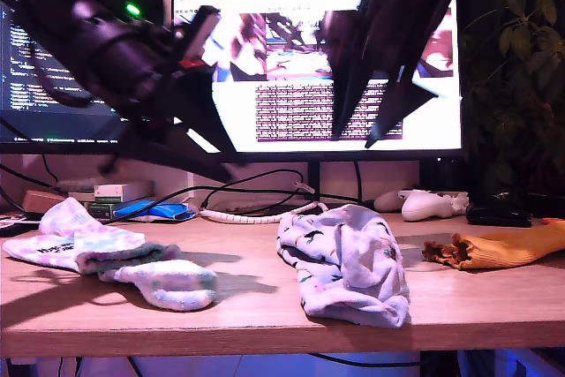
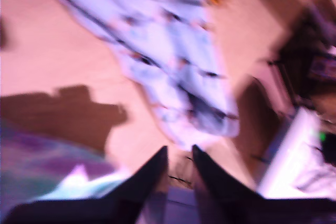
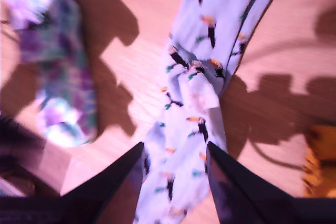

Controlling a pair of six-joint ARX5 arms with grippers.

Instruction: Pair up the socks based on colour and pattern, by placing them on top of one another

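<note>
Two white socks with pink and teal blotches lie at the exterior view's left, one [image 1: 71, 237] with black cuff lettering, the other [image 1: 168, 282] in front of it. A crumpled lavender sock [image 1: 349, 262] with small dark prints sits mid-table. A mustard-orange sock [image 1: 508, 247] lies at that view's right. My first gripper [image 1: 221, 165] [image 2: 178, 150] hovers above the table, blurred, its fingers a narrow gap apart and empty; the lavender sock [image 2: 168, 61] lies ahead of it and a blotched sock [image 2: 42, 171] nearer. My second gripper [image 1: 355, 139] [image 3: 174, 148] hangs open and empty over the lavender sock [image 3: 205, 77], between a blotched sock [image 3: 63, 93] and the orange sock [image 3: 320, 156].
A white game controller [image 1: 433, 205] rests at the back of the wooden table [image 1: 265, 315], next to a dark object [image 1: 499, 214]. Monitors [image 1: 309, 77] stand behind, with cables [image 1: 256, 209], a blue item [image 1: 159, 210] and small boxes [image 1: 119, 192] beneath them. A plant [image 1: 521, 68] fills the exterior view's right.
</note>
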